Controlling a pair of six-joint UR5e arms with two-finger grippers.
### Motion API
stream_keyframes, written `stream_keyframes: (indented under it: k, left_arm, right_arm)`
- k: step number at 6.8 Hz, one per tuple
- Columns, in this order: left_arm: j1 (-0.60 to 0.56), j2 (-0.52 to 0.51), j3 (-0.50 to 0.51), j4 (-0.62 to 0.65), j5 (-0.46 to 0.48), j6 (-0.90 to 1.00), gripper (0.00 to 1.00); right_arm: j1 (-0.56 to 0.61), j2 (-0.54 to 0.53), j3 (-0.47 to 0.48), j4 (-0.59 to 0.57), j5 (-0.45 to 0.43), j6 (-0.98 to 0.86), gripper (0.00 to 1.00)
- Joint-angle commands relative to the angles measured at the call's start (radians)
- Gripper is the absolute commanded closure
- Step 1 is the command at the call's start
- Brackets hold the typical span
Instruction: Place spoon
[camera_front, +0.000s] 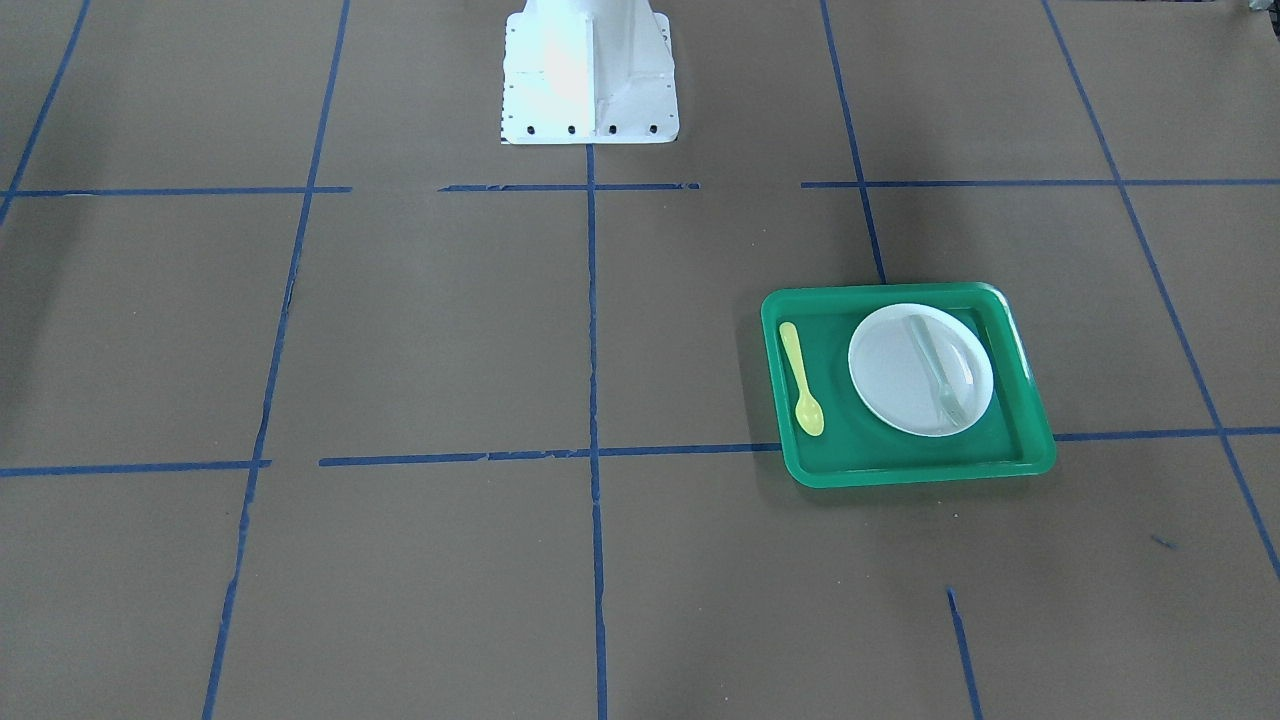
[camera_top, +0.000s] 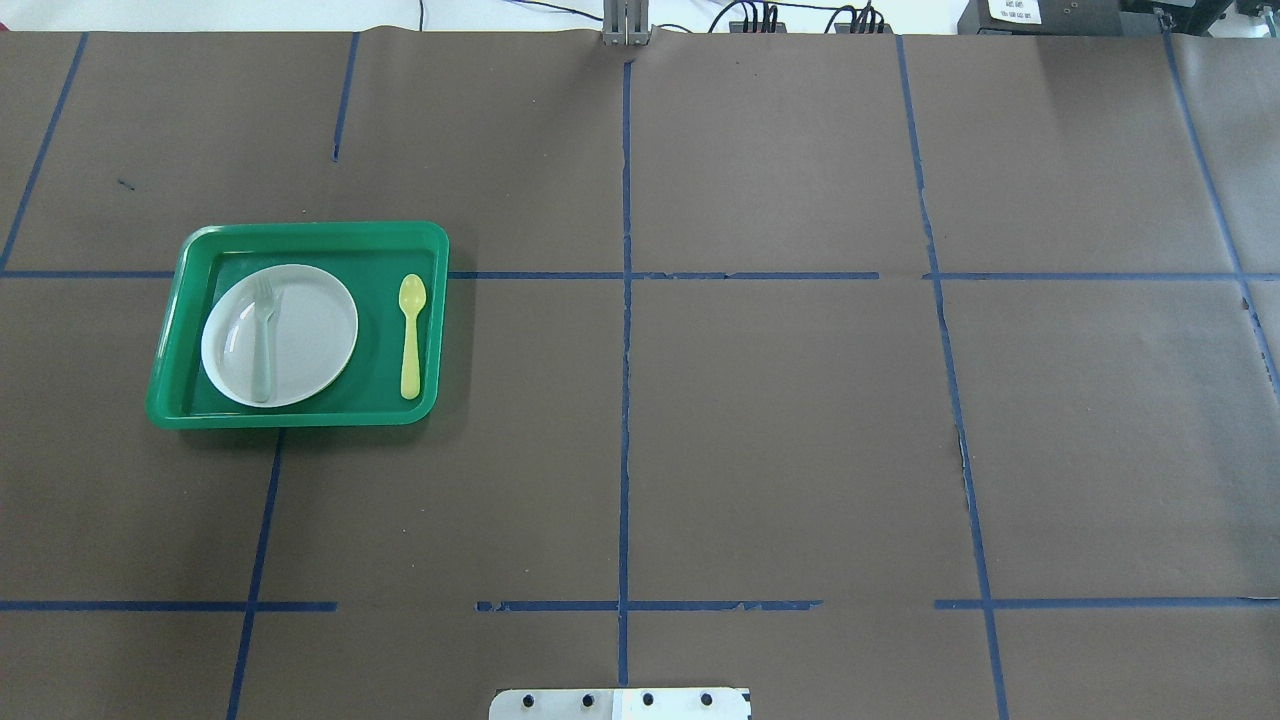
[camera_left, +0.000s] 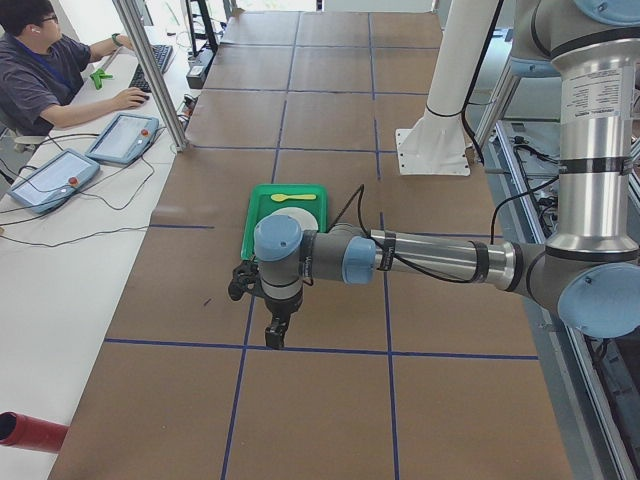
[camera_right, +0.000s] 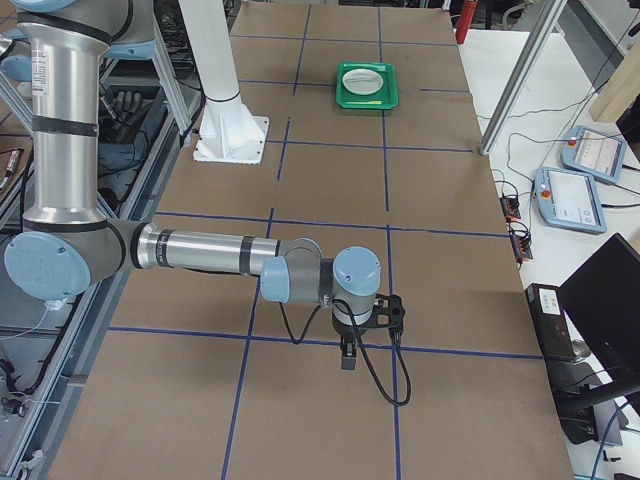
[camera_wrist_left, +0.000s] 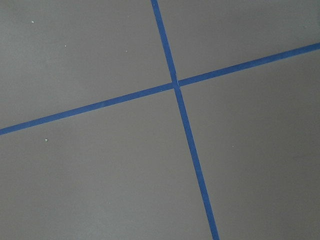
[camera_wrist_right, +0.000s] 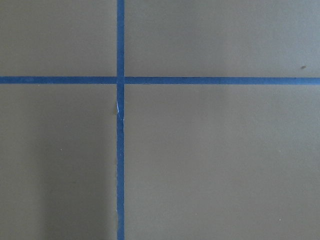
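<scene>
- Small yellow plastic spoon lies flat on the floor of the green rectangular plastic tray, with its bowl pointing away from the robot.
- Round white plate sits in the same tray just beside the spoon, not touching it, and carries a pale grey-green plastic fork.
- Left gripper hangs over the brown table near the tray; I cannot tell if its fingers are spread.
- Right gripper is well apart from the tray; I cannot tell its state either.
</scene>
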Motion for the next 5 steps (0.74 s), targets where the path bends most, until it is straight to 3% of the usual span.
stream_keyframes:
  k: [1,5]
  left_arm:
    - [-0.007,0.001,0.014,0.005,-0.005,0.008,0.00]
    - [-0.005,-0.022,0.028,-0.018,-0.005,0.010,0.00]
  right_arm:
    - [0.000,0.000,0.000,0.001,0.000,0.000,0.00]
    - [0.000,0.000,0.000,0.001,0.000,0.000,0.00]
